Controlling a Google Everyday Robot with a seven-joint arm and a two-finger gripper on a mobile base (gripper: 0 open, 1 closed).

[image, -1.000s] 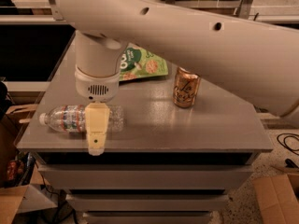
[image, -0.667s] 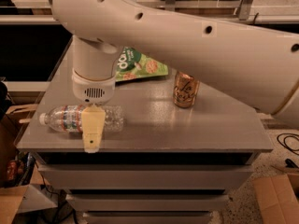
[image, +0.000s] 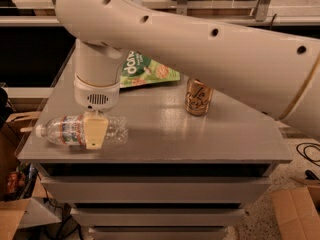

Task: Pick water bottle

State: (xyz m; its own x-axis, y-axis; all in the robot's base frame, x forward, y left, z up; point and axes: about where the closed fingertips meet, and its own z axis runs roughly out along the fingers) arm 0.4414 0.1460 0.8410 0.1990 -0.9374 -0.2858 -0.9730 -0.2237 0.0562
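On table [image: 210, 139], near front edge: claw [image: 95, 138] over lying water bottle [image: 62, 130].

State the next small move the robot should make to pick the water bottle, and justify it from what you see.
Probably close the gripper on the water bottle before any lift. The bottle lies on its side near the table's front left edge, cap pointing left, and the gripper sits down across its middle. The can stands apart to the right.
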